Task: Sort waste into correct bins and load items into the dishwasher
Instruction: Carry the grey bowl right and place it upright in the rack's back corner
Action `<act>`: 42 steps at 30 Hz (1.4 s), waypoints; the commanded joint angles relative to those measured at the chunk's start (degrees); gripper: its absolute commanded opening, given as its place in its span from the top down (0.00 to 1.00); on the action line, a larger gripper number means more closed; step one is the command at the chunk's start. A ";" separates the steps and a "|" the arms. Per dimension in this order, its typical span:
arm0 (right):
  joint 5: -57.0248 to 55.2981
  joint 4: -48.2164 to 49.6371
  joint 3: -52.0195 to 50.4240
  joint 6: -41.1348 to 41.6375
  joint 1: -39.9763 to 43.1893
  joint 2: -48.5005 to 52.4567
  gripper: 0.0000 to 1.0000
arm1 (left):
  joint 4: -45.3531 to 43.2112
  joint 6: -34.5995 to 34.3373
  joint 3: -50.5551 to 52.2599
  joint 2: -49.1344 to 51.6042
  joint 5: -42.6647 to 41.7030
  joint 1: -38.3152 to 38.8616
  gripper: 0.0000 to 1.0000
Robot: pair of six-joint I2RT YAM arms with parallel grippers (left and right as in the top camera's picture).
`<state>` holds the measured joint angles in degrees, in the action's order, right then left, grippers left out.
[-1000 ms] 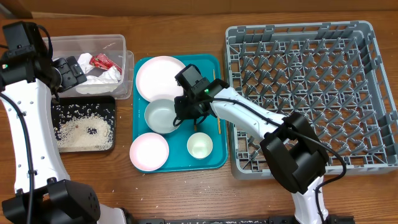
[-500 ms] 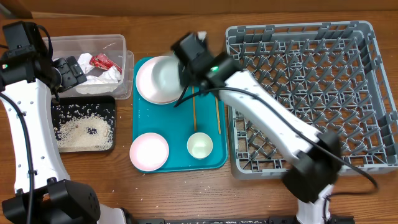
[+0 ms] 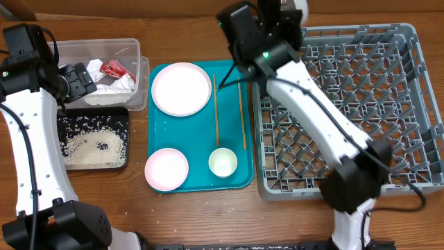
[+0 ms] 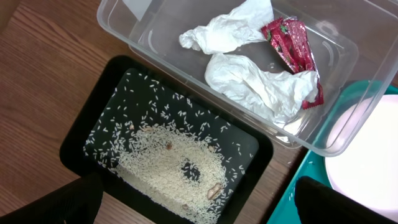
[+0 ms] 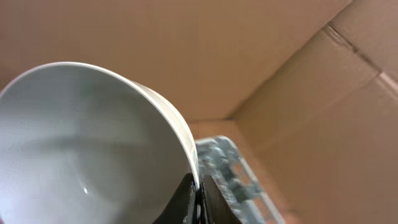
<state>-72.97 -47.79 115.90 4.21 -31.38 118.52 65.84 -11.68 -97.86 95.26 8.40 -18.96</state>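
My right gripper [image 3: 283, 19] is shut on the rim of a greyish-white bowl [image 5: 87, 143] and holds it high, over the far left corner of the grey dish rack [image 3: 347, 104]. Only the bowl's edge [image 3: 300, 4] shows in the overhead view. The jaws [image 5: 198, 186] pinch the rim, with the rack [image 5: 231, 167] below. On the teal tray [image 3: 198, 182] lie a white plate [image 3: 181, 88], a pink plate [image 3: 166, 169], a small cup [image 3: 223, 162] and two chopsticks [image 3: 216, 111]. My left gripper [image 3: 80, 79] is open and empty [image 4: 199, 210] above the black tray [image 4: 81, 134].
The clear tub [image 3: 135, 52] holds crumpled napkins [image 4: 261, 87] and a red wrapper [image 4: 292, 46]. The black tray [image 3: 121, 117] holds a heap of rice [image 4: 168, 165]. A cardboard box stands behind the table in the right wrist view [image 5: 323, 93].
My right gripper has lifted the bowl off the teal tray and carried it up and back toward the rack's far left corner. The left arm has not moved.
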 commanded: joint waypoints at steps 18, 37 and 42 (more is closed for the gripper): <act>-1.49 8.37 -0.33 -11.98 4.39 13.81 0.96 | -0.04 -0.55 -0.59 0.20 -0.09 0.22 0.00; 1.29 6.21 -0.39 -11.98 0.74 14.64 0.96 | -0.04 -0.55 -0.59 0.20 -0.09 0.24 0.00; 1.11 3.45 -0.39 -11.98 -0.96 14.64 0.84 | -0.04 -0.55 -0.59 0.20 -0.09 0.24 0.00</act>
<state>-72.79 -43.66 115.35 -7.40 -30.83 132.73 65.84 -11.68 -97.86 95.26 8.38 -18.94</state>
